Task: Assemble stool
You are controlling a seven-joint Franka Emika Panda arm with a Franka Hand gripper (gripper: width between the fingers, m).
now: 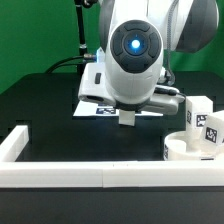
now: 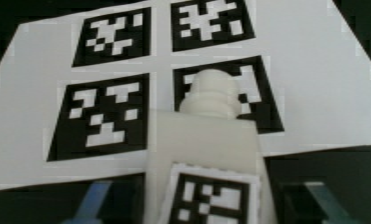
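Observation:
My gripper [image 1: 127, 108] hangs in the middle of the exterior view and is shut on a short white blocky leg [image 1: 127, 117], holding it tilted just above the black table. In the wrist view the leg [image 2: 210, 140] points away from the camera. It has a tag on its near face and a blue-grey finger on either side [image 2: 104, 196]. The round white seat [image 1: 178, 151] lies at the exterior view's right, with a tagged white leg [image 1: 204, 122] standing up from it.
The marker board [image 1: 96, 103] lies on the table behind the gripper, and its tags fill the wrist view [image 2: 111, 118]. Long white border rails [image 1: 70, 176] run along the front and the exterior view's left. A green backdrop stands behind.

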